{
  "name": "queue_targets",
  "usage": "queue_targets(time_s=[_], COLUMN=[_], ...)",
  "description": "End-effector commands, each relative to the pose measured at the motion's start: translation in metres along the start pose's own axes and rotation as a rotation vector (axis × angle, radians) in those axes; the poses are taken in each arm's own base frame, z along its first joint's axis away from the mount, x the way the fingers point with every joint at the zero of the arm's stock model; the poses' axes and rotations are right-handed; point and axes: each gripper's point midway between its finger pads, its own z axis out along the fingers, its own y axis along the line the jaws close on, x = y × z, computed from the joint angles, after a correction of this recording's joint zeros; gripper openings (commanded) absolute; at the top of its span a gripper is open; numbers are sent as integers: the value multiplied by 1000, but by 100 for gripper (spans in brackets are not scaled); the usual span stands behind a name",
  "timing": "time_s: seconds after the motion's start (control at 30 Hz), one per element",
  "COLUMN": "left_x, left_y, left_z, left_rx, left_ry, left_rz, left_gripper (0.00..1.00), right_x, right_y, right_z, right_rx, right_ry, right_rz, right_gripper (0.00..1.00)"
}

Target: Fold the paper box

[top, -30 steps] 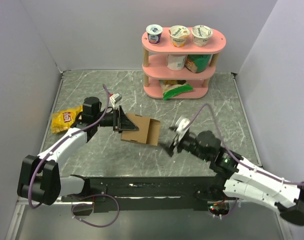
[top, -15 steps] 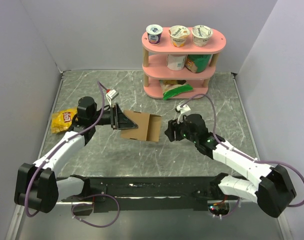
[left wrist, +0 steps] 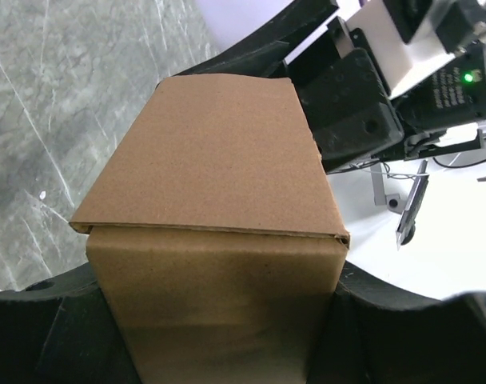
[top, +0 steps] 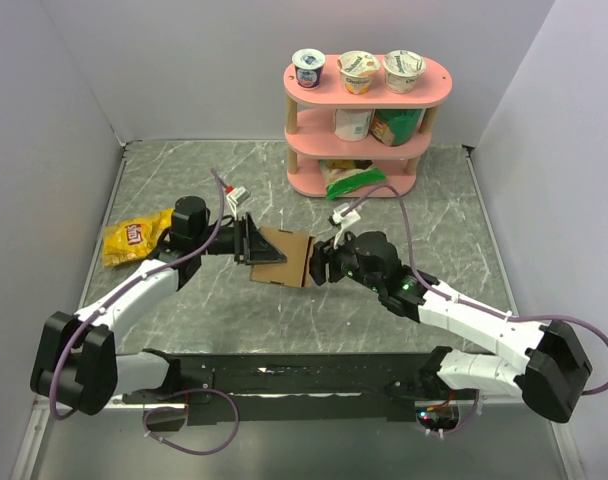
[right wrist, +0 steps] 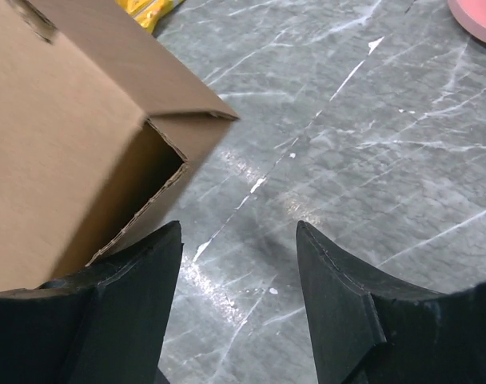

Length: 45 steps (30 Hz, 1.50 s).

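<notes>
- Mid-table, the paper box [top: 284,257], plain brown unmarked cardboard part-folded into a sleeve, lies with its long axis roughly 9 to 3 o'clock, open end facing 3 o'clock.
- The left gripper [top: 252,243] pinches the 9 o'clock end, hiding it.
- The right gripper [top: 322,266] is spread at the open end; contact cannot be told.
- The left wrist view cuts off the box's lower part.

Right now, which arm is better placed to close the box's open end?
Right. The left gripper is clamped on the paper box, steadying it. The right gripper is open, free and directly beside the box's open end.
</notes>
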Motion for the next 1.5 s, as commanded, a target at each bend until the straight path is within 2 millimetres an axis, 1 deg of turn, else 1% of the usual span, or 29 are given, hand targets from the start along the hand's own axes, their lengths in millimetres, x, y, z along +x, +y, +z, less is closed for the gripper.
queue_targets(time_s=[0.0,0.13,0.2,0.23,0.37,0.43,0.47,0.5,0.53,0.57,0.63,0.67,0.73,0.77,0.8,0.83,0.87,0.9,0.93,0.97,1.07,1.1,1.17,1.2,1.23,1.3,1.33,1.43,1.47], left_x=[-13,-2,1,6,3,-2,-6,2,-20,-22,-37,-43,-53,-56,-58,-53,-60,-67,-53,-61,-57,-62,-63,-65,-64,-67,-63,-48,-42], left_y=[-3,-4,4,10,16,17,18,33,38,48,66,72,90,94,100,100,111,109,124,133,156,166,169,171,169,166,163,175,179], left_z=[14,36,43,46,49,48,48,44,42,36,20,14,3,2,1,16,11,16,29,21,25,15,19,15,18,18,23,31,32], left_rx=[-13,-11,-47,-57,-48,-67,-89,-175,-257,-338,-514,-573,-749,-796,-856,-886,-1002,-1039,-1082,-1202,-1363,-1479,-1535,-1585,-1587,-1638,-1647,-1685,-1694], left_ry=[-41,9,9,16,-30,-47,-55,-25,-69,-64,-82,-90,-89,-81,-62,-17,-25,-5,73,59,146,198,211,220,212,176,174,229,253], left_rz=[68,64,44,19,-2,40,70,34,165,186,275,302,382,406,455,505,557,620,656,715,872,955,1034,1069,1090,1177,1234,1350,1366], left_gripper=[41,41,40,40,40,40,40,40,40,40,40,40,40,40,40,40,40,40,39,38,39,39,40,41,43,55,59,74,82], right_x=[-51,-44,-47,-47,-47,-43,-38,-37,-33,-23,-21,-13,-15,-11,-17,-19,-17,-24,-26,-25,-36,-38,-42,-42,-40,-40,-37,-34,-34], right_y=[37,51,60,60,60,49,36,31,19,5,-24,-38,-55,-67,-74,-79,-88,-91,-98,-102,-108,-110,-110,-110,-111,-112,-112,-110,-110], right_z=[-2,12,14,14,16,19,19,18,16,13,4,0,-12,-17,-24,-29,-33,-40,-46,-49,-68,-71,-78,-79,-81,-82,-82,-80,-80], right_rx=[-105,-137,-142,-133,-119,-59,5,31,77,129,248,288,350,384,413,439,470,485,523,539,576,585,583,584,587,586,585,568,565], right_ry=[-142,-79,-77,-73,-67,-43,-22,-22,-4,32,32,47,27,27,-2,-17,-24,-58,-77,-85,-160,-175,-212,-220,-224,-232,-229,-230,-232], right_rz=[-37,-117,-161,-163,-140,-119,-119,-114,-119,-125,-136,-135,-128,-121,-114,-108,-97,-85,-78,-76,-60,-57,-47,-45,-45,-42,-41,-37,-32], right_gripper=[66,66,67,67,72,77,83,86,88,91,92,92,93,93,93,93,94,94,94,94,95,95,95,95,95,95,95,96,96])
